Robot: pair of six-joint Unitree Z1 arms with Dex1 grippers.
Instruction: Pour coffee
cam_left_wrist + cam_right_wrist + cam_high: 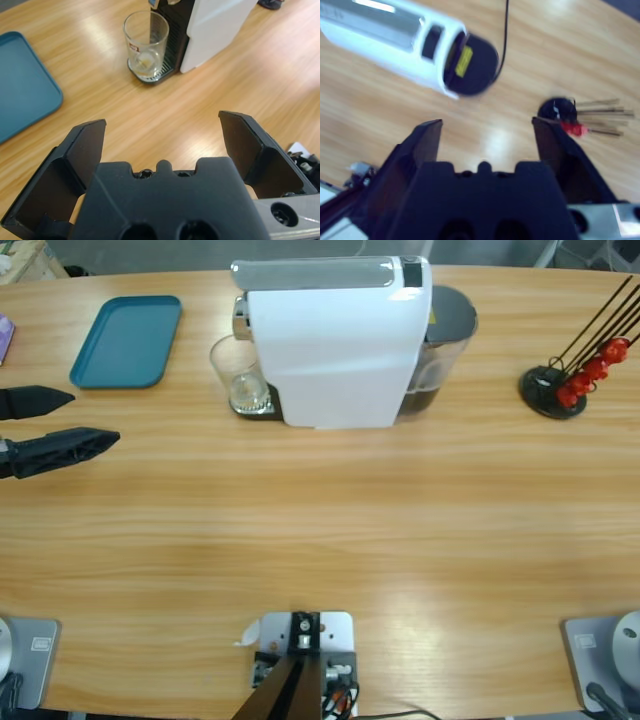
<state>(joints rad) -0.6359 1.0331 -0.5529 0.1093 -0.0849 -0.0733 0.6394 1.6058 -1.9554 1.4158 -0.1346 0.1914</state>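
Under machine spout, upright glass (243,378)

Right gripper (487,127) wide apart over table (380,100) — machine (405,37) (white), pod stand (570,117) beyond.

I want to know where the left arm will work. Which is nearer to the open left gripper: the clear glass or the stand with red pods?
The clear glass on the machine's drip tray is nearer. The pod stand is across the table, beyond the white coffee machine, away from the left gripper.
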